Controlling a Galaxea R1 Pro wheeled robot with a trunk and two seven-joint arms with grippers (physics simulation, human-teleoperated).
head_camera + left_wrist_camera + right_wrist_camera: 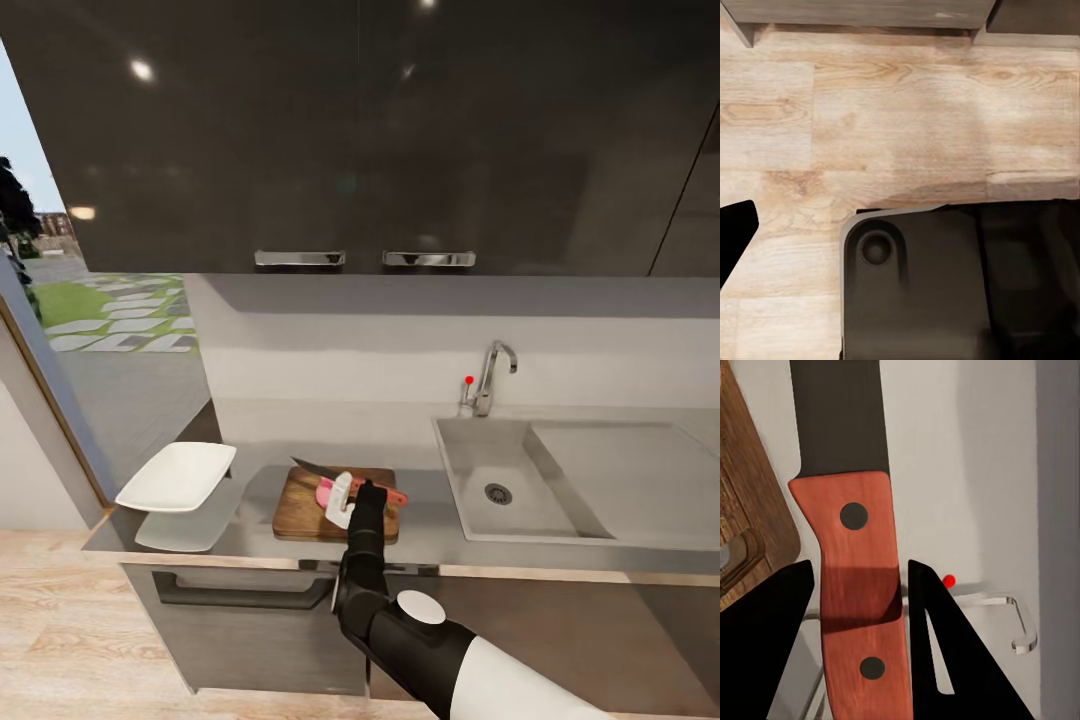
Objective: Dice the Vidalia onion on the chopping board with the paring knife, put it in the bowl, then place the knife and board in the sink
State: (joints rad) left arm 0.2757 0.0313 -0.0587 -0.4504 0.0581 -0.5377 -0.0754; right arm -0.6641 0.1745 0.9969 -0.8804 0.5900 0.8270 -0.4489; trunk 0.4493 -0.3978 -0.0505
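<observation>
The white bowl (178, 475) sits at the left end of the grey worktop (420, 525), hanging a little over its left edge. Just to its right lies the brown chopping board (300, 510), near the front edge. On the board I see a pink lump, which I take to be the Vidalia onion (325, 492), right under the paring knife (345, 480). The knife's dark blade points left and toward the back wall, and its red handle runs to the right.

The right gripper (342, 500) is over the board, and its jaws are closed on the red handle. So the right arm is the one at the onion, and the blade only has to come down on it.

Further right is the sink (470, 470), with its tap (490, 375) at the back edge.

The right wrist view shows the grip up close: a dark finger (772, 637) on each side of the handle (859, 585). The left wrist view shows wooden floor (900, 120) and a dark part of the robot, so I cannot tell how the left jaws are.
</observation>
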